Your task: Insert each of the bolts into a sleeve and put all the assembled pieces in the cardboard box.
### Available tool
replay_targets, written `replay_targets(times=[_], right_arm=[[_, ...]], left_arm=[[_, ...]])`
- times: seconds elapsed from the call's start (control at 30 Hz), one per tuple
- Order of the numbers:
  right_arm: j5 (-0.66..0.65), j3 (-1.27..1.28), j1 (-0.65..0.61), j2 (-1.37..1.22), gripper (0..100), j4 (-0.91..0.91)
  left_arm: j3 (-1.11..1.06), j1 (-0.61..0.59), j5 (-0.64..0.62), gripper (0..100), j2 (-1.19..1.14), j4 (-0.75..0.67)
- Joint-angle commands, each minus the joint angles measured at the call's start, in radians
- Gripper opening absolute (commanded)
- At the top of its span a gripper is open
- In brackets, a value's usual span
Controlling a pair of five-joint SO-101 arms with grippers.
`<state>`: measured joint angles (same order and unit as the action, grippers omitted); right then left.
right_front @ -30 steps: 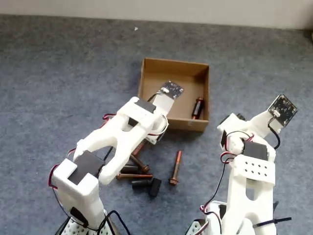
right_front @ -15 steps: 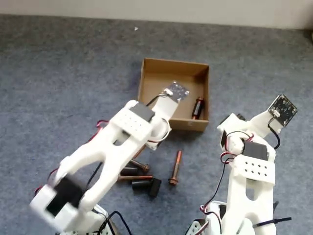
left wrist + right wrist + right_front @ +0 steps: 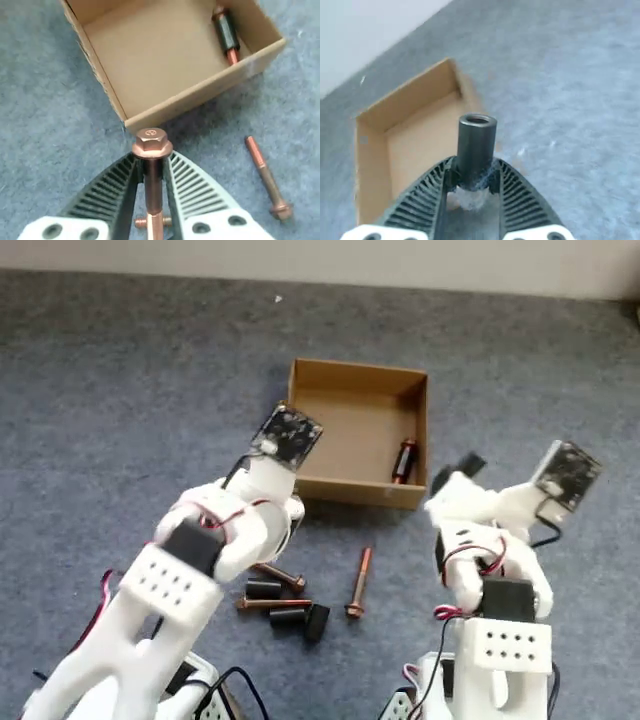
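High view first: what does the cardboard box [image 3: 355, 368] hold?

One assembled piece [image 3: 403, 460], lying against the right-hand wall. Its black sleeve covers most of a copper bolt, whose ends stick out. Otherwise the brown floor is bare.

What shape is the box?

Square, with low walls and an open top, made of plain matte board. It sits on grey carpet [image 3: 130, 390] with a short, fuzzy pile.

And the left gripper [image 3: 152, 157]?

Its ribbed grey fingers [image 3: 190, 185] are pinched narrow around the shank of a copper bolt [image 3: 152, 145]. The hexagonal flanged head stands above the fingertips, close to the outside of a box wall near a corner.

What about the right gripper [image 3: 473, 165]?

It is clamped on a sleeve [image 3: 476, 142], a smooth dark cylinder held by its lower end. The round open bore faces the right wrist camera, and the box lies beyond it.

What lies loose on the carpet?

A long copper bolt [image 3: 359, 580] lies alone, just in front of the box. To its left is a cluster: two more bolts [image 3: 278, 575] and three short black sleeves [image 3: 288, 617], close together, some touching.

Do the parts have a shine?

The bolts have a metallic sheen, while the sleeves look dull.
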<state>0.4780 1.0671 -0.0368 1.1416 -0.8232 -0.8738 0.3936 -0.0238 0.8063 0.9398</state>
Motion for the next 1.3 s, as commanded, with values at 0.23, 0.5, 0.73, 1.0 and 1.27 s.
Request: replay_targets(times=[0.23,0.5,0.73,1.0,1.27], right_arm=[[-0.06,0.01,-0.326,0.039,0.5,0.062],[-0.256,0.01,-0.504,0.039,0.5,0.154],[-0.282,0.012,-0.647,0.036,0.5,0.191],[-0.453,0.309,-0.713,0.042,0.5,0.599],[-0.618,0.532,-0.768,0.042,0.5,0.895]], left_arm=[[-0.028,-0.016,-0.112,0,0.443,-0.029],[-0.031,-0.016,-0.115,0,0.55,-0.097],[-0.031,-0.165,-0.296,0,0.61,-0.127],[-0.082,-0.189,-0.324,0,0.72,-0.127],[-0.263,-0.188,-0.325,0,0.812,-0.25]])
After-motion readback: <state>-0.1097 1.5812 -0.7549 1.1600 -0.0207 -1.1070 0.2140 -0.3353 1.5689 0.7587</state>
